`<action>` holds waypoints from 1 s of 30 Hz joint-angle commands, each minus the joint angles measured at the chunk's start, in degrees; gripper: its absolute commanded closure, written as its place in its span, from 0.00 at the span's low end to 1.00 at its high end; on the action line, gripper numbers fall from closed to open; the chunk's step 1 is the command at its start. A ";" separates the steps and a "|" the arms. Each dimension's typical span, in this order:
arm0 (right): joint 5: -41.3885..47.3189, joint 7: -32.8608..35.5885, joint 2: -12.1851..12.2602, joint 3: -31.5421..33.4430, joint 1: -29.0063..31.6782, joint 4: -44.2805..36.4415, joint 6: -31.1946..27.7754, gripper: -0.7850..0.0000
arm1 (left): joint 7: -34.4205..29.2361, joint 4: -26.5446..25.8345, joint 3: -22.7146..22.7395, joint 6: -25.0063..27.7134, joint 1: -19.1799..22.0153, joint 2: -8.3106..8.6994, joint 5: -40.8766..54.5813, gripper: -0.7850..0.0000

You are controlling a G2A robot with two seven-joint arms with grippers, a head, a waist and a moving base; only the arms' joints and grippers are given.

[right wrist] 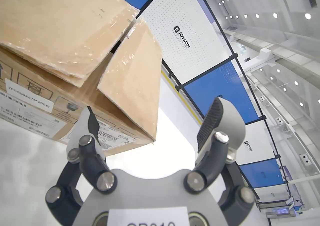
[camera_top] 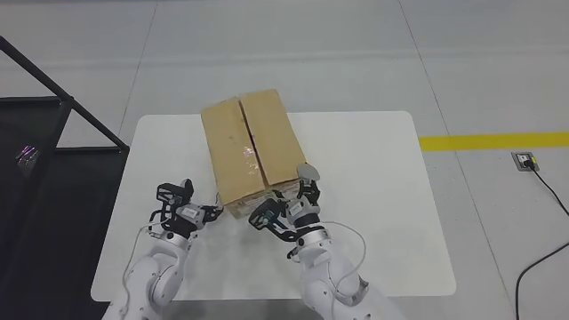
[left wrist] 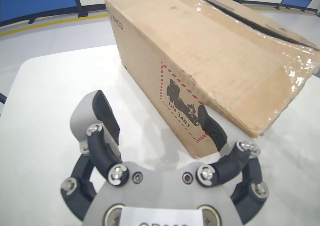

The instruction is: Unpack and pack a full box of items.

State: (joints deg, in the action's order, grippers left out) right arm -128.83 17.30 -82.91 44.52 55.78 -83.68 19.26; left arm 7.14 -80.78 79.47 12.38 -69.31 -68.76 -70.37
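A brown cardboard box (camera_top: 251, 147) lies on the white table (camera_top: 373, 196), its two top flaps folded over with a seam down the middle. My left gripper (camera_top: 188, 204) is open at the box's near left corner, nothing between its fingers; in the left wrist view the box (left wrist: 200, 61) shows a red-bordered label on its long side, close to the left gripper (left wrist: 155, 117). My right gripper (camera_top: 289, 197) is open at the near end of the box. In the right wrist view the right gripper (right wrist: 152, 122) sits just under a slightly lifted corner of the box's (right wrist: 62, 36) right flap.
A black frame and dark panel (camera_top: 36, 160) stand to the left of the table. The table's right half is bare white surface. Grey floor with yellow lines (camera_top: 489, 140) surrounds it, and a cable (camera_top: 542, 231) runs along the floor at the right.
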 commanded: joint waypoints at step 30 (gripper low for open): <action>1.98 -3.26 -3.87 3.36 -3.79 8.34 -3.28 0.51 | 1.09 3.35 3.63 -1.42 0.22 -0.03 3.24 0.00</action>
State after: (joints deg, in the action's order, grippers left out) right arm -126.81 14.17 -86.71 47.84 51.98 -75.40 16.12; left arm 8.21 -77.35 83.01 11.01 -69.07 -68.79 -67.19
